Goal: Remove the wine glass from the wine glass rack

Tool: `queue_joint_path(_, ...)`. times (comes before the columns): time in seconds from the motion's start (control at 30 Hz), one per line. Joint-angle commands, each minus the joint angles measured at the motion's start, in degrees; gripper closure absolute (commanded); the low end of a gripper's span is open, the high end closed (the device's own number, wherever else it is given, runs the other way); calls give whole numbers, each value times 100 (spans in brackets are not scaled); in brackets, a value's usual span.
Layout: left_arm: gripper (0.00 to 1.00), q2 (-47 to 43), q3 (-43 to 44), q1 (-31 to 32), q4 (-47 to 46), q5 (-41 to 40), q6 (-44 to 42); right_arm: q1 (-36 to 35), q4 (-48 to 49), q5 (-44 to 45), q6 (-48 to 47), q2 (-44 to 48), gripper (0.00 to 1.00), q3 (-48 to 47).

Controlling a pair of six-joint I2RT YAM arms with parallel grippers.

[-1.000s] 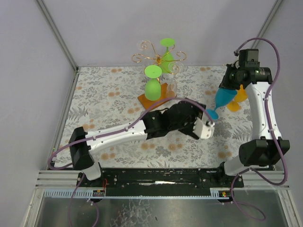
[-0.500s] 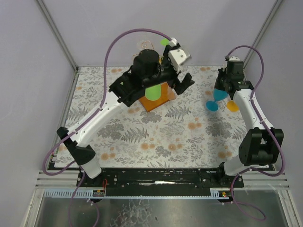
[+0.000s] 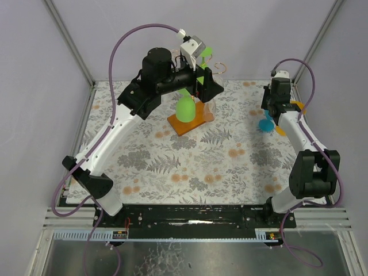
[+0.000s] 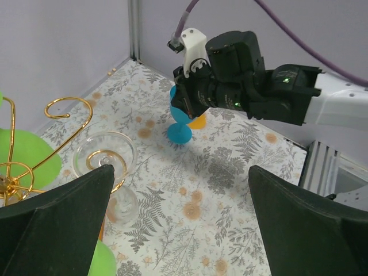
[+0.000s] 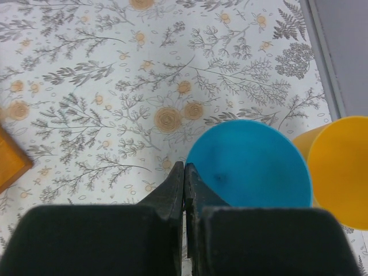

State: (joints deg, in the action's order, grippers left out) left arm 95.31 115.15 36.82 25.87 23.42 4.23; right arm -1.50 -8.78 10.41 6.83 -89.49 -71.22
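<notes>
Top external: gold-scrolled, orange-based wine glass rack point(image 3: 179, 124) bears two green glasses point(image 3: 185, 109), two clear glasses point(image 4: 106, 156); left claw point(image 4: 179, 169) apart, right claw point(image 5: 184, 172) together.

Pale lavender walls point(image 3: 132, 40) enclosed three sides, aluminium posts point(image 3: 69, 42) ran up the rear corners, tabletop point(image 3: 172, 167) bore a white fern-and-orange-flower print, black rail point(image 3: 190, 214) lined the near edge, brushed metal sheet point(image 3: 190, 256) lay below.

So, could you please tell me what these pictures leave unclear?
- Top external: the left arm covers most of the wine glass rack.
- Left wrist: the left edge cuts off the rack; the orange glass is mostly behind the blue glass.
- Right wrist: whether the shut right hand touches the blue glass is unclear.
</notes>
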Motion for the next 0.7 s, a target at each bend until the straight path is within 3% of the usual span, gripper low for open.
queue_joint_path(0.0, 0, -228, -51, -65, -81, 216, 303, -57, 551, 508, -156, -6, 100, 216)
queue_joint_path(0.4, 0, -386, -226, -96, -56, 261, 289, -53, 839, 557, 187, -44, 99, 518)
queue_joint_path(0.67, 0, -476, -358, -101, -56, 239, 289, -50, 612, 484, 276, 226, 60, 251)
